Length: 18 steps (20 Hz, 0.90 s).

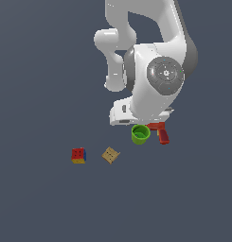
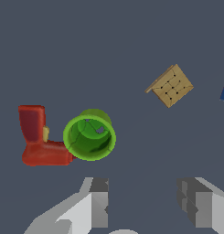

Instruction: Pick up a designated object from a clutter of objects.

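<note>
One green cup (image 2: 89, 137) stands mouth-up (touching the red drill (image 2: 38, 137)) near the gripper's (image 2: 145, 201) spread fingers.

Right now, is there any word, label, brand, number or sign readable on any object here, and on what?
None: no text is readable in either view.
Tan square block: only a grid of dark dots, no characters.
Green cup, red drill, puzzle cube: plain coloured surfaces, no markings.

Green cup (image 1: 140, 134) (image 2: 89, 136): upright, mouth open upward, thick rim. Red drill (image 1: 160, 132) (image 2: 39, 139) at its 3 o'clock in exterior view, apparently touching. Tan block (image 1: 110, 155) (image 2: 171, 85) at 8 o'clock; multicoloured cube (image 1: 78, 155) farther out.
</note>
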Each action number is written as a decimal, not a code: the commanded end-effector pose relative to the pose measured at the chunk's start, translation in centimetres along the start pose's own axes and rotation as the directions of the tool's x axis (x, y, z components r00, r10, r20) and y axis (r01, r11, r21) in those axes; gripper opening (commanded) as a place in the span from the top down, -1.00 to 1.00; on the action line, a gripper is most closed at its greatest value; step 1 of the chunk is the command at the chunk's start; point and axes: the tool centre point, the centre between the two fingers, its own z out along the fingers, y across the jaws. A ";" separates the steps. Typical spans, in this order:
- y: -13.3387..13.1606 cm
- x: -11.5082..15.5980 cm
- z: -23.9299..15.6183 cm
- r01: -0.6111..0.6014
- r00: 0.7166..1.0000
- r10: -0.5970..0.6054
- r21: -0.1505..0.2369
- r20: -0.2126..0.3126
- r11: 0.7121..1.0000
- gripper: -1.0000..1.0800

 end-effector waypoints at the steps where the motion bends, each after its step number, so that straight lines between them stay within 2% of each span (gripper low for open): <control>1: -1.3 0.6 1.3 0.008 0.998 -0.008 -0.014 0.063 1.000 -0.23; 8: -5.0 1.6 5.1 0.033 0.972 -0.019 -0.058 0.235 0.998 -0.23; 13: -7.3 1.9 8.0 0.053 0.937 -0.017 -0.094 0.350 0.994 -0.23; 18: -9.1 1.8 10.4 0.071 0.899 -0.009 -0.126 0.437 0.989 -0.23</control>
